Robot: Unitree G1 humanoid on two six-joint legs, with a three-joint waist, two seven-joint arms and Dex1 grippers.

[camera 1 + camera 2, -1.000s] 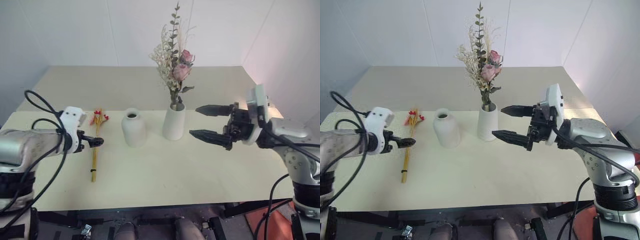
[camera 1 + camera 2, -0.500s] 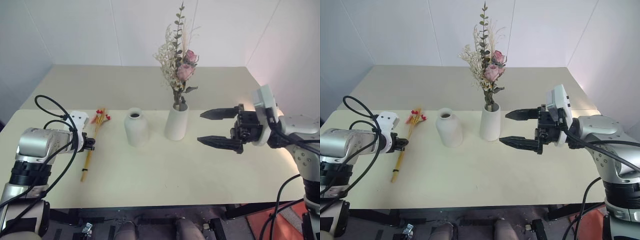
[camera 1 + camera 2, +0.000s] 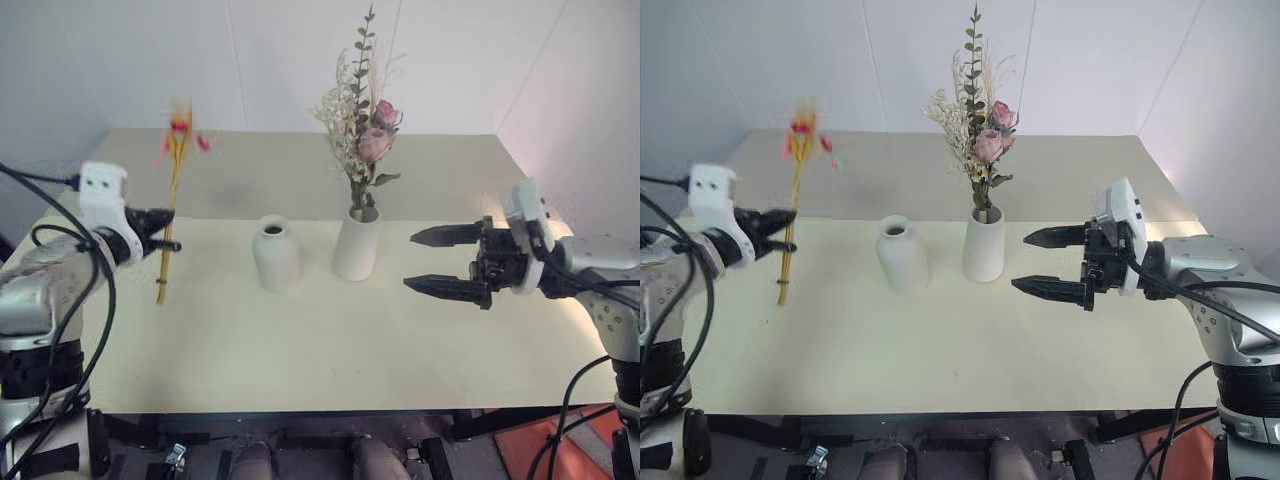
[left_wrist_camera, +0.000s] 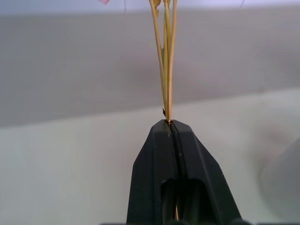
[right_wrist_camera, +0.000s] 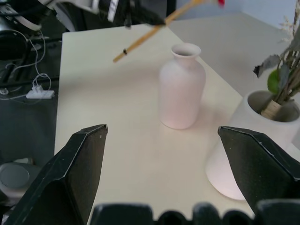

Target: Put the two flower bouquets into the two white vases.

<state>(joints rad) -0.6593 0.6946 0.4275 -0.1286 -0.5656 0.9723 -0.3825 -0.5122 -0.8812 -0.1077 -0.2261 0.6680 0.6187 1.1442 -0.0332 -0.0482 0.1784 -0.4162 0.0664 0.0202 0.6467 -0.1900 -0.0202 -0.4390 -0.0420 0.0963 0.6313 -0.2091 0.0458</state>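
Left gripper (image 3: 170, 243) jaws clamped on slim bouquet (image 3: 172, 190), held upright above the worktop (image 3: 300, 340), left of the bottle vase (image 3: 275, 254). Rose bouquet (image 3: 362, 135) standing in tall vase (image 3: 355, 246). Right gripper (image 3: 432, 262) jaws wide apart, empty, beside that vase.

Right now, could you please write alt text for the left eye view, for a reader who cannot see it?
The left gripper holds the slim yellow-orange bouquet upright above the table. The squat vase stands empty beside the taller vase holding the rose bouquet. The right gripper waits open.
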